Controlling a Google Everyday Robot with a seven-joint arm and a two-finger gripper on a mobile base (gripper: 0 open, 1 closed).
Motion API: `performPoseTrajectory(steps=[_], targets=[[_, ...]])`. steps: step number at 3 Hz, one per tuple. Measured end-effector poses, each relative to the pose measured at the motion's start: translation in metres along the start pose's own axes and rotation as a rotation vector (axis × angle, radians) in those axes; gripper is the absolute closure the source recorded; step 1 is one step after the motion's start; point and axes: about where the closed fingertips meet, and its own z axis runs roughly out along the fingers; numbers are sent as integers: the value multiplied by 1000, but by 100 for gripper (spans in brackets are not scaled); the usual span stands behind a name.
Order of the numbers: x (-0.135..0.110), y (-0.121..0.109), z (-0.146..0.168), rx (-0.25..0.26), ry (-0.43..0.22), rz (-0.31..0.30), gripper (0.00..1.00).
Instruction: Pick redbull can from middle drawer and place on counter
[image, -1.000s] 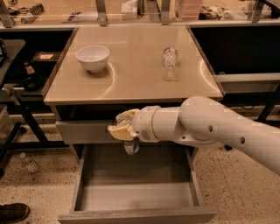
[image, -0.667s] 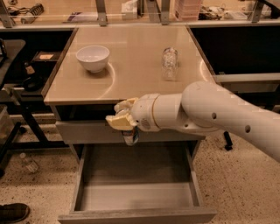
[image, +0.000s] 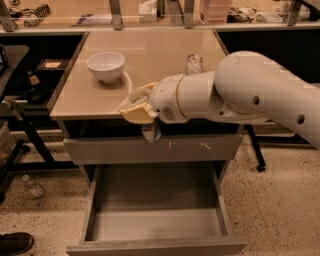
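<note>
My gripper (image: 136, 109) is at the front edge of the counter (image: 150, 50), just above the closed drawer front with white scuff marks (image: 200, 148). It is shut on the redbull can (image: 151, 133), whose blue-and-silver lower part hangs below the fingers; the top of the can is hidden by the gripper. The middle drawer (image: 155, 192) is pulled open below, and its flat grey floor shows nothing on it.
A white bowl (image: 106, 66) sits on the counter's left part and a clear crinkled bottle (image: 193, 64) stands near its middle right. My big white arm (image: 250, 92) crosses the counter's right front. A dark shelf unit (image: 30, 85) stands to the left.
My gripper has risen with the can from in front of the scuffed drawer front to the level of the counter's front edge.
</note>
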Motion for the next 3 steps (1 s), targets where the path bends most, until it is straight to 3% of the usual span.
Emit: performPoseTrajectory(steps=[2,3], targets=[[-17,-8,-1,0,-16,-24,100],[-42,-29,-4,1,-33,-39,100]])
